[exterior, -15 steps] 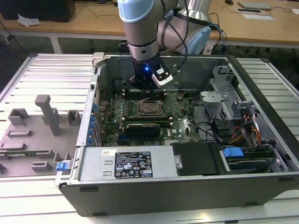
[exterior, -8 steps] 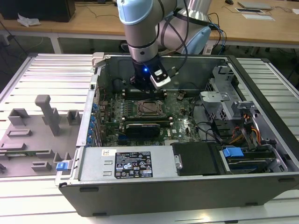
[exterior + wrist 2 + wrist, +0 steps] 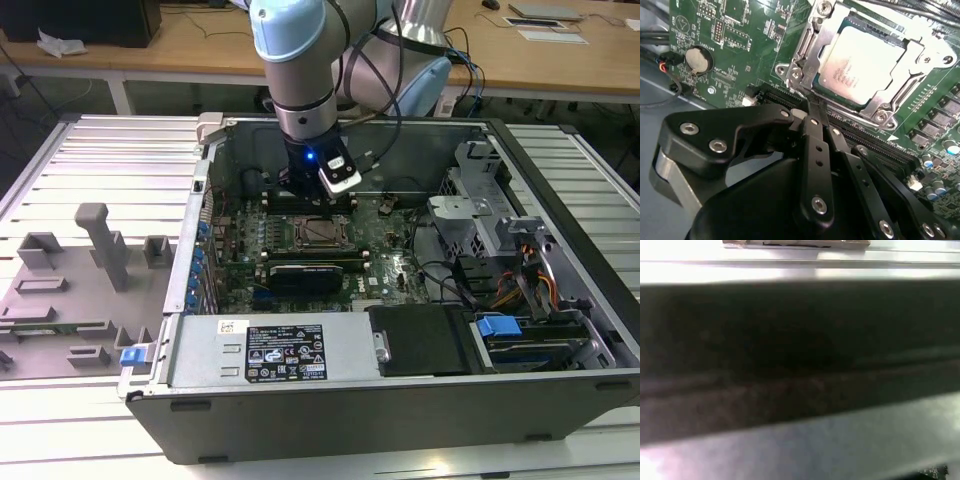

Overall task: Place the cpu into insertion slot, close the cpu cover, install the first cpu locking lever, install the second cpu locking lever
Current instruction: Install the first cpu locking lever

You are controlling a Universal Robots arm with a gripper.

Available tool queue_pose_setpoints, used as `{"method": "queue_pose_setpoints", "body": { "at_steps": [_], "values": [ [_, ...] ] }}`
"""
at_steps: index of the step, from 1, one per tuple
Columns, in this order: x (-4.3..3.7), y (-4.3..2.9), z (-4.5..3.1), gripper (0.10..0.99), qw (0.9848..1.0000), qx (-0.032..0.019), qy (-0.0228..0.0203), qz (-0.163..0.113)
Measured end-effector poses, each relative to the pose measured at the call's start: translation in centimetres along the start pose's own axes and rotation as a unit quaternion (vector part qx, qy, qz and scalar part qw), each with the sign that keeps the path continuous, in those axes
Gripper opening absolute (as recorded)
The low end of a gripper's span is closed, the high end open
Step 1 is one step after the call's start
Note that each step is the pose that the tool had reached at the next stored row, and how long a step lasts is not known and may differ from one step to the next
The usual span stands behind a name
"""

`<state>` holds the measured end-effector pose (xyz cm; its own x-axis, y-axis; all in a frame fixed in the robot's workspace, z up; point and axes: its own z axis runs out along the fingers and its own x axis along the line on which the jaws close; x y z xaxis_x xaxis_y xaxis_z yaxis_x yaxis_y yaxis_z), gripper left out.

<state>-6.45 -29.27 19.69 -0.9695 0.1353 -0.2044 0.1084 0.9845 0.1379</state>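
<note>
**Tool closed at the corner of the loaded socket**

Tool (image 3: 812, 114) status: the black fingers (image 3: 816, 145) are drawn together, with no gap showing at their tips. Whether anything thin is pinched between them cannot be told. In the exterior view the arm reaches down into the case and the tool (image 3: 310, 200) hangs just behind the socket.

1. Surface (image 3: 100, 160): slatted metal, carrying the open computer case (image 3: 400, 420).
2. Motherboard (image 3: 740, 30): green, lying flat on the floor of the case.
3. Insertion slot (image 3: 296, 233): near the middle of the board, directly below the tool.
4. Cpu cover (image 3: 807, 47): the silvery frame lies down flat over the slot, with the chip showing through its window.
5. Cpu (image 3: 862, 64): seated in the slot, pale metal top facing up. In the second wrist view it lies just beyond the fingertips, which sit at the cover's near corner, beside a long black card slot (image 3: 875, 142).
6. Coin cell (image 3: 698, 59): on the board, well apart from the tool.
</note>
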Motion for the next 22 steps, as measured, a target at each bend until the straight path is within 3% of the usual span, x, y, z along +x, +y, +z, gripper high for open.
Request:
{"method": "queue_pose_setpoints", "body": {
  "at_steps": [6,11,15,16,17,18,20,22],
  "values": [
    [-0.2,0.14,-0.94,0.106,1.0,0.0022,-0.0005,-0.001],
    [-0.53,0.36,-2.46,0.106,0.9997,0.0257,-0.0031,-0.005],
    [-0.54,0.36,-2.5,0.106,0.9996,0.0276,-0.0033,-0.006],
    [-0.53,0.36,-2.49,0.106,0.9996,0.0278,-0.0017,-0.005],
    [-0.53,0.36,-2.48,0.106,0.9996,0.0287,0.0048,-0.005],
    [-0.56,0.36,-2.46,0.106,0.9994,0.0302,0.0167,-0.004],
    [-0.61,0.37,-2.43,0.106,0.9989,0.0324,0.0338,-0.002],
    [-0.61,0.36,-2.44,0.106,0.9989,0.0326,0.0345,-0.002]
  ]
}}
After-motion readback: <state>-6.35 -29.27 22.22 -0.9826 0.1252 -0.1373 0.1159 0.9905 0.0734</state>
